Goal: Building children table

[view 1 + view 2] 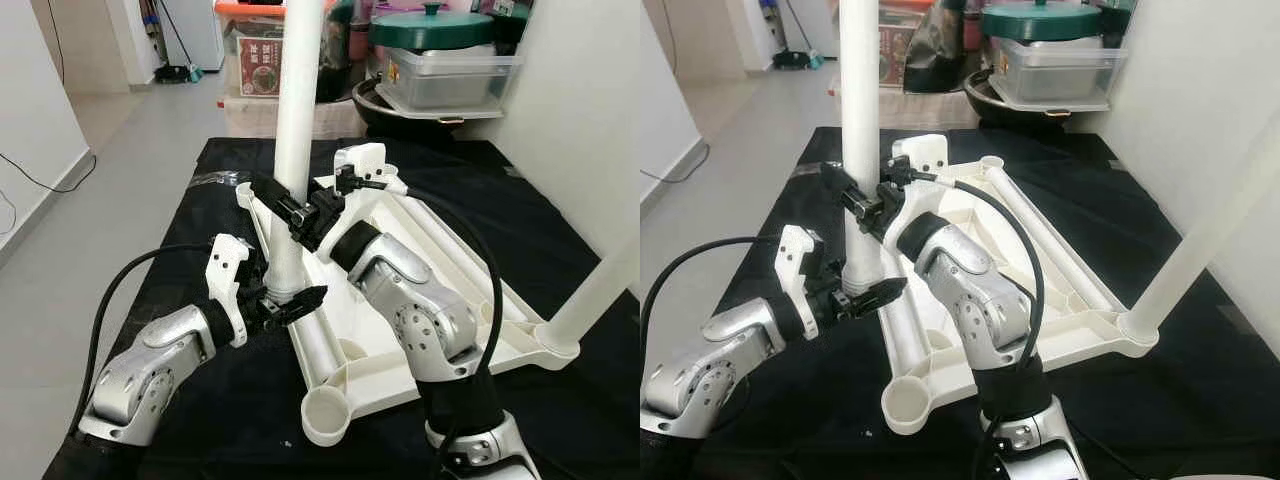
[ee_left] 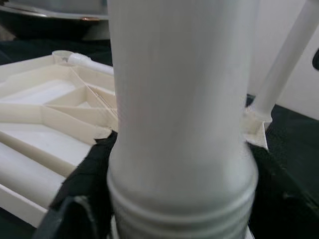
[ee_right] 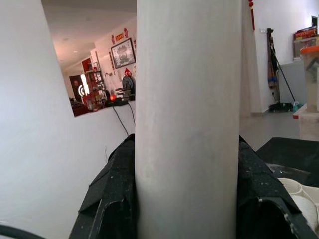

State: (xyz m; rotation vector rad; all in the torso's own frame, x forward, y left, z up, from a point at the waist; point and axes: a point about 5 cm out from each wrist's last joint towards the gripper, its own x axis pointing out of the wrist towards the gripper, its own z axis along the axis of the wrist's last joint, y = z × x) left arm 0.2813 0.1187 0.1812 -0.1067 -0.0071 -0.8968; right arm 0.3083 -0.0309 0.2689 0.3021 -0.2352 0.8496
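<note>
While white table leg (image 1: 297, 130) stands upright over inverted tabletop (image 1: 440, 290), left gripper (image 1: 283, 296) pinches its threaded base between fingers; right gripper (image 1: 300, 215) clamps shaft just above.

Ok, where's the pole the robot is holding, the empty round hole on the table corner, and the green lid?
white leg (image 1: 300, 110), left eye view, mid shaft
corner socket (image 1: 325, 415), left eye view, rim
green lid (image 1: 432, 28), left eye view, top
</note>
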